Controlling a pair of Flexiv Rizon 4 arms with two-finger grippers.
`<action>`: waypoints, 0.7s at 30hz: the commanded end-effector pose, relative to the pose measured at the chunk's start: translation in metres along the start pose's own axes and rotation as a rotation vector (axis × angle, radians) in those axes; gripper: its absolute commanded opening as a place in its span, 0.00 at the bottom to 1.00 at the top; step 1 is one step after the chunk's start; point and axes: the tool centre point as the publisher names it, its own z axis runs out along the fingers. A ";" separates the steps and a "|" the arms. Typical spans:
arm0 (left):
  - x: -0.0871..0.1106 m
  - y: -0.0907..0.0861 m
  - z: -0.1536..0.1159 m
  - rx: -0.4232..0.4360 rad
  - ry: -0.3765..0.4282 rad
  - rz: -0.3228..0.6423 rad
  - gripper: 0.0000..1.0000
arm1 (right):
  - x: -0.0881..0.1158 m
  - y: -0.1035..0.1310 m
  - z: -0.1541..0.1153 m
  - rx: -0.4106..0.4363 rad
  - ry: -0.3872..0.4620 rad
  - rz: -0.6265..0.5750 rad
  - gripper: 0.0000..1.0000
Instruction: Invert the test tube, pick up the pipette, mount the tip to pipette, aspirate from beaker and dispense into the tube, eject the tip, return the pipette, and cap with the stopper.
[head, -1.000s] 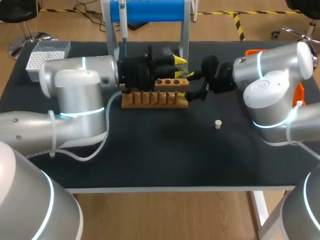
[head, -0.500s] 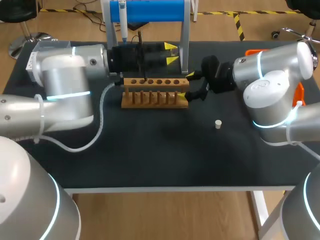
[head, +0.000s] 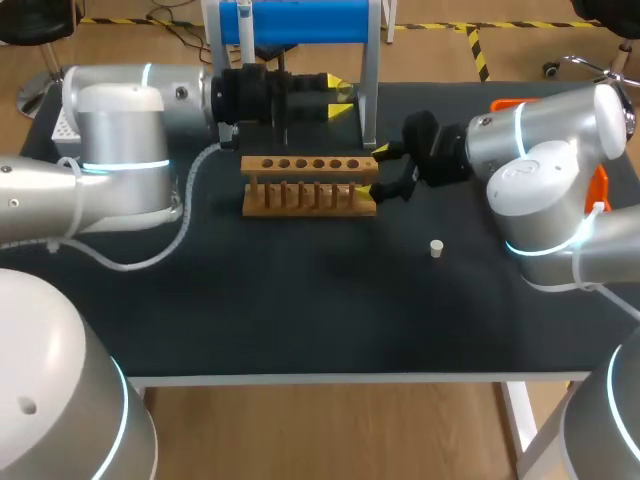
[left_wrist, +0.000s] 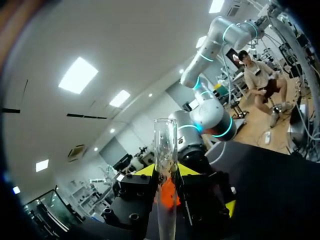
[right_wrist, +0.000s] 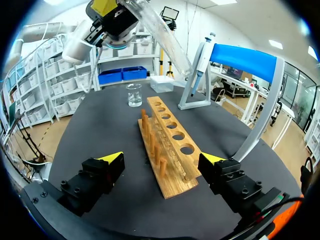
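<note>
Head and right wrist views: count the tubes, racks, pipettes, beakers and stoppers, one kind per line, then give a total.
tube: 1
rack: 1
pipette: 1
beaker: 1
stopper: 1
Total: 5

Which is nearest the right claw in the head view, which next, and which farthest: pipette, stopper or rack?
1. Rack: its right end lies at the right claw, between the open fingers.
2. Stopper: stands alone, to the claw's right and nearer the robot.
3. Pipette: hangs at the back, beyond the rack's left end.
</note>
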 end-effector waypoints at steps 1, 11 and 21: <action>-0.002 0.001 -0.001 0.003 0.010 -0.001 0.00 | 0.000 -0.001 -0.001 -0.002 0.001 -0.001 1.00; -0.017 0.007 -0.014 0.134 -0.140 -0.461 0.00 | 0.000 -0.001 -0.001 -0.002 0.001 -0.001 1.00; -0.024 0.023 -0.024 0.165 -0.149 -0.686 0.00 | 0.000 -0.001 -0.001 -0.002 0.001 -0.001 1.00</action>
